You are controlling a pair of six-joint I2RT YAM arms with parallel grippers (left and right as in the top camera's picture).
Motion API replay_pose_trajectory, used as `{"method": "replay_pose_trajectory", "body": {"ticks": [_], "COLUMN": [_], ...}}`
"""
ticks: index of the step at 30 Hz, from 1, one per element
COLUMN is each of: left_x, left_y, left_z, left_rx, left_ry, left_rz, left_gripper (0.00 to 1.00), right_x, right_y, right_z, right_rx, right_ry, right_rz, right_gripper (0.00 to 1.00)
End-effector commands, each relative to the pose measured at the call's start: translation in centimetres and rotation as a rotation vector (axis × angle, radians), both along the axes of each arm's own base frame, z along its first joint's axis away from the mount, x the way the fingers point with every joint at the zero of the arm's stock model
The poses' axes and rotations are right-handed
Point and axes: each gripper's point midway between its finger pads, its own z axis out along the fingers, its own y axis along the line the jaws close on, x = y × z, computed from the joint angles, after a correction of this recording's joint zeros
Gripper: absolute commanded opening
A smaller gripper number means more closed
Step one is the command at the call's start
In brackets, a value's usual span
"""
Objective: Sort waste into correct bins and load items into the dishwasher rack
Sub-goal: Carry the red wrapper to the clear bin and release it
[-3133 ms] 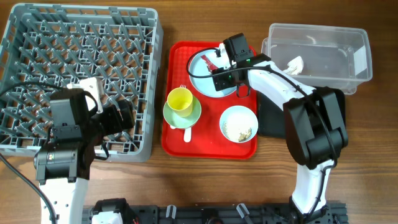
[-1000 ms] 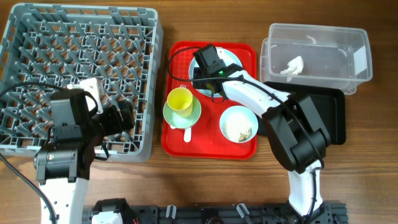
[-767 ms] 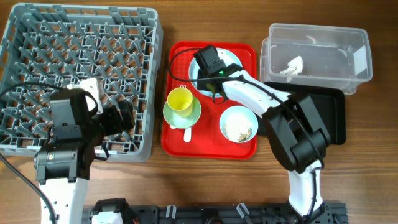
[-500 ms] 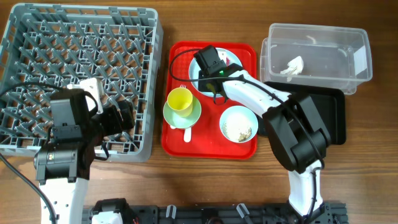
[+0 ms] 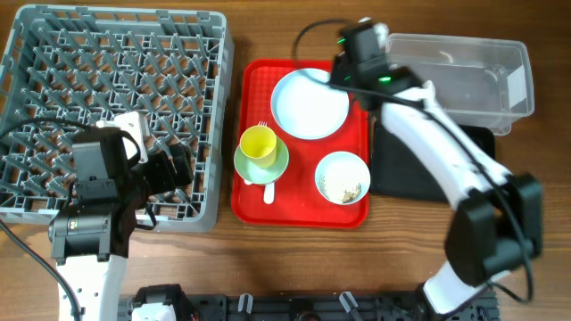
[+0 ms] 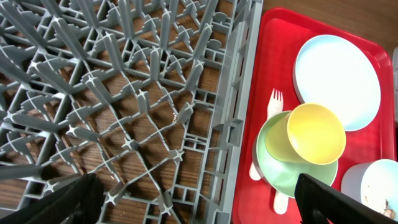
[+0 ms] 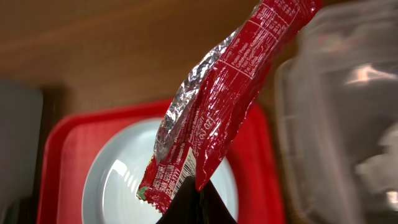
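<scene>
You have one grey dishwasher rack [image 5: 53, 53], one red tray [image 5: 254, 89], and two bins: one clear tub [image 5: 464, 45] and one black tray [image 5: 388, 174]. For crockery you can count four pieces: one pale plate [image 5: 310, 104], one yellow cup [image 5: 259, 143], one green saucer-bowl [image 5: 277, 165] and one light bowl [image 5: 323, 165]. There is also one white fork [image 6: 274, 102] and one more white handle [image 6: 280, 202] whose head is hidden under the saucer-bowl. For waste you get one red wrapper [image 7: 217, 106] and one patch of rice-like scraps [image 5: 343, 187] too fine to count singly, while a left arm [image 5: 89, 205] and a right arm [image 5: 437, 143], two in all, share the tabletop [image 5: 294, 259].
</scene>
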Motion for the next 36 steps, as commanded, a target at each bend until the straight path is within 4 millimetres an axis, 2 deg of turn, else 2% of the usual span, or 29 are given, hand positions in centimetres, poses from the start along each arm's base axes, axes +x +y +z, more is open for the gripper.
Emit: {"method": "replay_pose_trajectory", "body": {"ticks": [1, 4, 7, 8, 9, 10, 13, 15, 16, 19, 21, 24, 27, 32, 36], "left_x": [0.3, 0.3, 0.3, 0.3, 0.3, 0.3, 0.3, 0.3, 0.3, 0.3, 0.3, 0.3, 0.3, 0.3, 0.3], "left_y": [-0.3, -0.3, -0.3, -0.3, -0.3, -0.3, -0.3, -0.3, -0.3, -0.3, -0.3, -0.3, -0.3, -0.3, -0.3], "left_z": [1.0, 1.0, 1.0, 1.0, 1.0, 1.0, 1.0, 1.0, 1.0, 1.0, 1.0, 1.0, 1.0, 1.0, 1.0], "left_rx": [0.007, 0.007, 0.007, 0.007, 0.007, 0.007, 0.007, 0.007, 0.007, 0.007, 0.007, 0.007, 0.007, 0.007, 0.007], "left_ry": [-0.028, -0.028, -0.028, -0.028, -0.028, -0.028, -0.028, -0.028, -0.028, -0.028, -0.028, -0.028, -0.029, -0.029, -0.028], "left_rz": [-0.025, -0.025, -0.025, -0.025, -0.025, -0.025, -0.025, -0.025, -0.025, -0.025, -0.025, -0.025, -0.025, -0.025, -0.025], "left_gripper": [1.00, 1.00, 1.00, 1.00, 1.00, 1.00, 1.00, 1.00, 1.00, 1.00, 1.00, 1.00, 1.00, 1.00, 1.00], "right_x": [0.3, -0.1, -0.1, -0.2, -0.3, -0.4, -0.3, -0.3, -0.5, -1.5, -2.7, -5.7, -9.2, -13.7, -16.1], "right_y": [-5.9, -9.9, -12.5, -13.4, -14.0, -14.4, -14.2, -13.8, -13.6, -13.5, -12.9, -10.1, -7.6, -5.3, -1.6], "right_z": [1.7, 0.5, 0.0, -0.1, -0.2, -0.3, -0.5, -0.5, -0.3, 1.0, 3.2, 6.3, 8.1, 7.1, 4.7], "right_rx": [0.017, 0.048, 0.041, 0.031, 0.026, 0.030, 0.041, 0.013, -0.002, -0.022, -0.018, 0.029, 0.086, 0.093, 0.067], "right_ry": [-0.018, 0.032, 0.051, 0.058, 0.064, 0.071, 0.091, 0.099, 0.103, 0.099, 0.075, 0.054, 0.068, 0.201, 0.287], "right_rz": [-0.180, -0.311, -0.349, -0.355, -0.358, -0.354, -0.259, -0.169, -0.125, -0.097, -0.041, 0.150, 0.311, 0.402, 0.508], "right_gripper": [0.04, 0.04, 0.04, 0.09, 0.18, 0.32, 0.68, 0.87, 0.92, 0.95, 0.96, 0.97, 0.96, 0.90, 0.86]}}
